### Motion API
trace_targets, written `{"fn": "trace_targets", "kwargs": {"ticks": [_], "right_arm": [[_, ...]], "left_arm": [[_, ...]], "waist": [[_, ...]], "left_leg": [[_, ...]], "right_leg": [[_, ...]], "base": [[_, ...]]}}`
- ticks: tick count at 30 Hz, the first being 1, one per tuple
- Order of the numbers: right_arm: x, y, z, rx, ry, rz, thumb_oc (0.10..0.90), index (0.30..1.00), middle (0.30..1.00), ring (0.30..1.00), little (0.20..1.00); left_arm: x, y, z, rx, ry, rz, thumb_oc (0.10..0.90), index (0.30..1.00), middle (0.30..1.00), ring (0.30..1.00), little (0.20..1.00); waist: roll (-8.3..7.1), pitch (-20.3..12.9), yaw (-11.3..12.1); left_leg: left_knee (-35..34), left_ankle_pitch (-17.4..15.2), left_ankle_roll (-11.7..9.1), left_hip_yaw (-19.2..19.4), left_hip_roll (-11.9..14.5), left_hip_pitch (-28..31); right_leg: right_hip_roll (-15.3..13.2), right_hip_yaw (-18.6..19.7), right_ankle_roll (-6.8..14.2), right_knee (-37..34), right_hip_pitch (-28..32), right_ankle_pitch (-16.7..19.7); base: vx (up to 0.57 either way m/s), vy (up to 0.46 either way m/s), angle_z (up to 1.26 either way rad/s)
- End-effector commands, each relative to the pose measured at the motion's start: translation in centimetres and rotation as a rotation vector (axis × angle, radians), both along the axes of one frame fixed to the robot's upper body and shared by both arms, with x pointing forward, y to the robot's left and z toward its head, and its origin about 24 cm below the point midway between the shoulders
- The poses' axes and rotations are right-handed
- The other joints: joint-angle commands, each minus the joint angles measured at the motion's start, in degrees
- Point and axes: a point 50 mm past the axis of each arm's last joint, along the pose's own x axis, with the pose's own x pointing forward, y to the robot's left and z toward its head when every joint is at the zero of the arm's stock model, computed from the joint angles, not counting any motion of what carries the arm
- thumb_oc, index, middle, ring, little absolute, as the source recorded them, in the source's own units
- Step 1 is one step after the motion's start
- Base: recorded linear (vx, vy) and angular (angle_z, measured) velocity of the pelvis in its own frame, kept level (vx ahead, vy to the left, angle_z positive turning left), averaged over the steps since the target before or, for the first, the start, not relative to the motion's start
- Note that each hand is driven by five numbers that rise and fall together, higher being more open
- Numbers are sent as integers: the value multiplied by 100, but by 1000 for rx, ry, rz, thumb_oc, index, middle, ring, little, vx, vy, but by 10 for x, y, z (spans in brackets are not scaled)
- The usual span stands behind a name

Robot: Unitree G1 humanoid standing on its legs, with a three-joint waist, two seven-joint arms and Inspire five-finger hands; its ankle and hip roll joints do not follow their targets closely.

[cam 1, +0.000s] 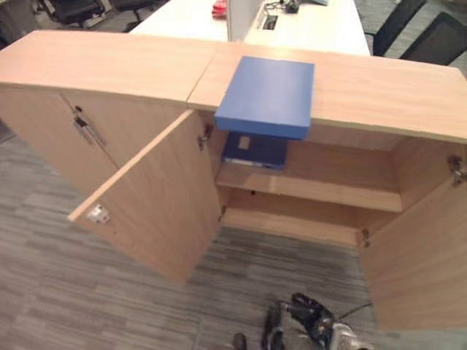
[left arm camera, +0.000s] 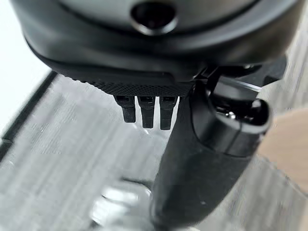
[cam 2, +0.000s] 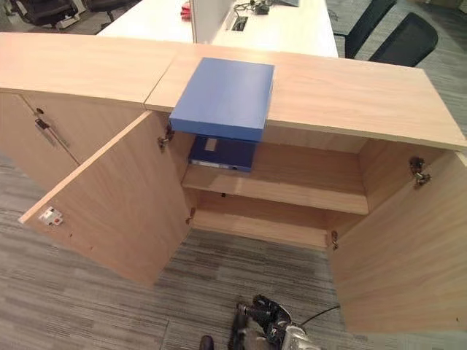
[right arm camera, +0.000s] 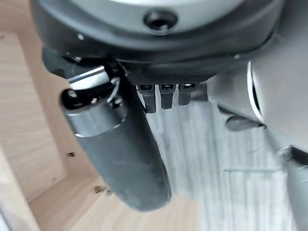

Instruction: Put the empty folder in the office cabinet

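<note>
While both doors hang open, scene reads as follows.
folder: blue folder (cam 1: 268,95) lies flat on the cabinet top (cam 1: 379,91), at the front edge above the open compartment, its near end jutting just over that edge.
cabinet: low wooden office cabinet (cam 2: 284,179) with left door (cam 2: 109,204) and right door (cam 2: 408,248) swung out; upper shelf (cam 2: 306,182) and lower shelf (cam 2: 263,222) visible inside.
second binder: dark blue binder (cam 2: 221,153) lies on the upper shelf at its left end, directly under the folder.
writing: pale label patch on the binder's spine, text too small to read; no legible print elsewhere.
left hand: left hand (left arm camera: 202,159) shown in left wrist view, fingers straight and relaxed, holding nothing, grey carpet (left arm camera: 62,154) behind it.
right hand: right hand (right arm camera: 120,149) shown in right wrist view, fingers loose and straight, holding nothing, wood panel beside it.
head views extra: white desk (cam 1: 314,25) and black chairs (cam 2: 398,33) behind the cabinet.
neighbour unit: closed door with metal handle (cam 1: 86,130) at left.
</note>
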Motion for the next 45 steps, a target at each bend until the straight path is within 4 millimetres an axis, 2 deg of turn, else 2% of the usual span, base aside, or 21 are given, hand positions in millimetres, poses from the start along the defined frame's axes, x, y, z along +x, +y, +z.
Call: {"fn": "trace_targets", "kwargs": {"ticks": [1, 5, 9, 11, 14, 15, 17, 18, 19, 20, 22, 23, 25, 26, 28, 29, 31, 32, 37, 45], "right_arm": [[-41, -36, -12, -92, 169, -71, 800, 900, 900, 900, 900], [-51, -49, -13, -117, 195, -134, 800, 900, 900, 900, 900], [-57, -55, -13, -135, 201, -157, 800, 900, 900, 900, 900], [-60, -55, -14, -142, 211, -147, 800, 900, 900, 900, 900], [-63, -56, -14, -148, 220, -147, 800, 900, 900, 900, 900], [-64, -57, -14, -150, 224, -152, 800, 900, 900, 900, 900], [-64, -59, -14, -152, 221, -169, 800, 900, 900, 900, 900], [-67, -59, -14, -153, 230, -172, 800, 900, 900, 900, 900], [-72, -63, -15, -167, 250, -186, 800, 900, 900, 900, 900], [-72, -65, -15, -175, 251, -188, 800, 900, 900, 900, 900], [-71, -64, -14, -182, 245, -152, 800, 900, 900, 900, 900], [-68, -62, -14, -180, 233, -123, 800, 900, 900, 900, 900], [-64, -61, -13, -180, 218, -115, 800, 900, 900, 900, 900], [-62, -59, -13, -174, 212, -104, 800, 900, 900, 900, 900], [-61, -58, -13, -168, 207, -111, 800, 900, 900, 900, 900], [-62, -58, -13, -159, 210, -125, 800, 900, 900, 900, 900], [-64, -58, -14, -158, 217, -126, 800, 900, 900, 900, 900], [-67, -59, -14, -164, 236, -121, 800, 900, 900, 900, 900], [-69, -62, -14, -179, 244, -112, 800, 900, 900, 900, 900], [-76, -60, -16, -178, 270, -107, 800, 900, 900, 900, 900]], "left_arm": [[-9, 19, 4, 57, 22, -65, 800, 900, 900, 900, 900], [4, 18, 5, 57, -25, -31, 800, 900, 900, 900, 900], [24, 10, 7, 45, -79, -97, 800, 900, 900, 900, 900], [25, 9, 7, 45, -76, -112, 800, 900, 900, 900, 900], [22, 10, 6, 43, -60, -118, 800, 900, 900, 900, 900], [21, 10, 6, 44, -56, -116, 800, 900, 900, 900, 900], [19, 11, 6, 43, -49, -104, 800, 900, 900, 900, 900], [18, 11, 6, 42, -49, -90, 800, 900, 900, 900, 900], [22, 8, 6, 31, -65, -98, 800, 900, 900, 900, 900], [25, 6, 6, 20, -80, -96, 800, 900, 900, 900, 900], [46, -2, 10, -36, -181, -64, 800, 900, 900, 900, 900], [61, -6, 15, -70, -257, -44, 800, 900, 900, 900, 900], [73, -10, 20, -101, -321, -36, 800, 900, 900, 900, 900], [83, -15, 25, -135, -380, -40, 800, 900, 900, 900, 900], [93, -19, 32, -158, -444, -54, 800, 900, 900, 900, 900], [102, -22, 40, -175, -512, -62, 800, 900, 900, 900, 900], [105, -23, 44, -183, -538, -67, 800, 900, 900, 900, 900], [113, -24, 52, -179, -589, -88, 800, 900, 900, 900, 900], [123, -26, 71, -190, -697, -113, 800, 900, 900, 900, 900], [125, -18, 83, -160, -753, -110, 800, 900, 900, 900, 900]], "waist": [[3, -224, 181], [-79, -282, 99], [-169, -323, -37], [-238, -337, -79], [-245, -313, -102], [-259, -287, -109], [-264, -223, -128], [-302, -186, -128], [-303, -87, -127], [-289, -45, -113], [-413, -6, -56], [-426, -6, -30], [-395, 24, 19], [-304, -17, 33], [-236, -104, 26], [-178, -174, -10], [-141, -213, -8], [-57, -288, -11], [93, -403, -45], [124, -454, -21]], "left_leg": [[-372, -85, -250, 253, 170, 107], [-372, -164, -382, 194, 360, 244], [-372, -177, -559, 297, 560, 335], [-372, -117, -572, 386, 574, 321], [-286, -157, -606, 436, 631, 355], [-109, -197, -621, 456, 645, 296], [475, -476, -668, 500, 731, 155], [1126, -566, -721, 559, 807, -20], [1774, -580, -682, 707, 956, -225], [1868, -548, -637, 678, 969, -315], [1685, -527, -521, 120, 517, -926], [1375, -157, -516, -75, 239, -1214], [1317, -54, -553, -230, 94, -1362], [1019, -63, -525, -242, 86, -1087], [659, -37, -475, -285, 68, -768], [328, 42, -448, -260, 82, -540], [97, 103, -435, -228, 90, -398], [-246, 228, -422, -248, 83, -218], [-372, 272, -405, -310, 44, -233], [-372, 235, -375, -379, 8, -142]], "right_leg": [[-420, -285, 275, -838, 1079, 577], [-293, -309, 213, -880, 1278, 456], [-146, -269, 150, -1027, 1434, 320], [-130, -237, 103, -1027, 1400, 301], [-83, -196, 78, -1027, 1466, 217], [-90, -173, 70, -1027, 1489, 207], [-70, -99, 64, -1027, 1598, 147], [-32, -65, 19, -1027, 1684, 90], [6, -32, -42, -1027, 1885, -38], [-2, -13, -63, -1027, 1918, -60], [-127, 108, -29, -1027, 1930, 3], [-154, 157, -35, -1027, 1848, 100], [-114, 316, -26, -1027, 1896, 117], [-54, 447, -14, -1027, 1976, 118], [-48, 487, 3, -1027, 2036, 125], [-59, 512, 19, -1027, 2058, 138], [-52, 538, 29, -1027, 2071, 135], [-41, 552, 50, -1027, 2062, 113], [-69, 525, 108, -1027, 2017, 86], [-134, 437, 135, -1027, 2145, 24]], "base": [[294, -179, 71], [278, -218, 31], [188, -177, -2], [82, -134, -11], [64, -95, -4], [102, -107, 4], [104, -130, 0], [72, -161, -9], [62, -136, -17], [28, -48, -22], [-39, 45, -33], [-77, 64, -33], [-19, 74, -46], [88, 108, -137], [136, 140, -113], [95, 114, 1], [83, 114, 7], [79, 112, -4], [31, 94, -1], [31, 60, 24]]}}
